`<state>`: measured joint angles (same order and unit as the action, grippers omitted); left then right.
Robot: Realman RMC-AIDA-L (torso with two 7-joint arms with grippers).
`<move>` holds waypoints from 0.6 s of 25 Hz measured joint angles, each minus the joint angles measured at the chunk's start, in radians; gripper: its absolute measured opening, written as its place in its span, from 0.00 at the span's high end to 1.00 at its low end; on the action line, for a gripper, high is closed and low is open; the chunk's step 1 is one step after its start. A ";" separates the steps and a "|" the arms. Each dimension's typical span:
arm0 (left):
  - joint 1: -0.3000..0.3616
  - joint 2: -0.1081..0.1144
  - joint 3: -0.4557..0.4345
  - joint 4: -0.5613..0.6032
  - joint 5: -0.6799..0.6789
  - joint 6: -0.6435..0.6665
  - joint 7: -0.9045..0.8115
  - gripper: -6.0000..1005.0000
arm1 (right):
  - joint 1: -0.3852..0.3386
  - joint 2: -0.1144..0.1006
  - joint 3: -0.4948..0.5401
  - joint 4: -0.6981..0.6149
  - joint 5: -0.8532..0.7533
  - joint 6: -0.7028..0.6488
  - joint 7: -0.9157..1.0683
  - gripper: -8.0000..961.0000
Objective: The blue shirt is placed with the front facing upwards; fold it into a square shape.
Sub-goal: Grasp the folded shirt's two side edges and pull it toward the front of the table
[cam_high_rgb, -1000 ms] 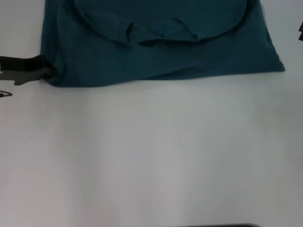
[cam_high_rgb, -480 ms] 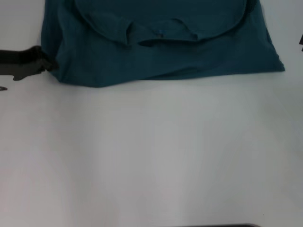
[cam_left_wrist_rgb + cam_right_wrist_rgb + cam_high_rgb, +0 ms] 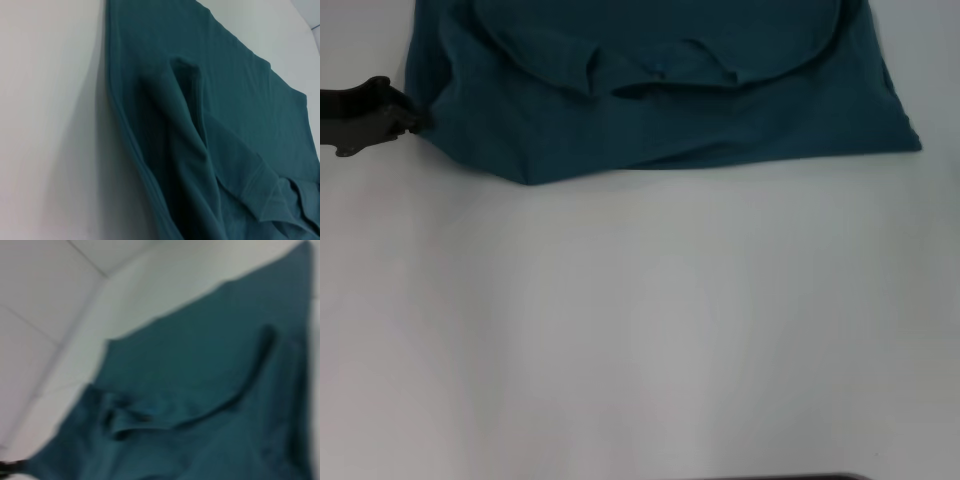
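The blue shirt (image 3: 660, 110) lies across the far part of the white table, with folds and a curved hem line over its upper layer. My left gripper (image 3: 415, 118) reaches in from the left edge and is shut on the shirt's near-left corner, which is pulled off the table so the front hem slants. The left wrist view shows the shirt (image 3: 225, 115) bunched into a raised ridge. In the right wrist view the shirt (image 3: 200, 390) spreads over the table, and the left gripper (image 3: 7, 467) shows as a dark tip at its corner. My right gripper is out of view.
The white table (image 3: 640, 320) stretches bare from the shirt's near hem toward me. A dark strip (image 3: 780, 477) shows at the bottom edge of the head view. Floor tiles (image 3: 40, 300) lie beyond the table's far side.
My left gripper has risen with the shirt's near-left corner. The left part of the near hem has drawn back and now slants.
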<state>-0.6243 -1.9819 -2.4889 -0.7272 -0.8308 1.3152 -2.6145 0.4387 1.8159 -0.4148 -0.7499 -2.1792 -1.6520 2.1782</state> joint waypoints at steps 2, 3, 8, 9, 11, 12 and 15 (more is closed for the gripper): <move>-0.005 0.000 0.006 0.000 0.002 -0.004 0.002 0.97 | 0.033 -0.002 -0.001 -0.022 -0.073 0.034 0.050 0.11; -0.007 0.000 0.007 0.000 0.002 -0.004 0.004 0.97 | 0.052 -0.002 -0.001 -0.026 -0.109 0.047 0.071 0.11; -0.018 0.000 0.009 -0.004 -0.001 0.002 0.013 0.97 | 0.153 0.012 -0.046 -0.024 -0.273 0.131 0.132 0.11; -0.020 0.000 0.008 -0.005 -0.002 0.003 0.015 0.97 | 0.166 0.018 -0.062 -0.024 -0.296 0.153 0.135 0.11; -0.023 0.000 0.009 -0.006 -0.004 0.004 0.019 0.97 | 0.186 0.031 -0.096 -0.023 -0.318 0.183 0.131 0.11; -0.024 0.000 0.008 -0.006 -0.004 0.004 0.021 0.97 | 0.193 0.036 -0.114 -0.021 -0.321 0.201 0.123 0.11; -0.024 0.000 0.009 -0.007 -0.005 0.004 0.024 0.97 | 0.202 0.051 -0.163 -0.019 -0.324 0.238 0.106 0.11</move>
<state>-0.6486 -1.9819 -2.4803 -0.7343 -0.8355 1.3195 -2.5908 0.6406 1.8669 -0.5778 -0.7686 -2.5028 -1.4144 2.2838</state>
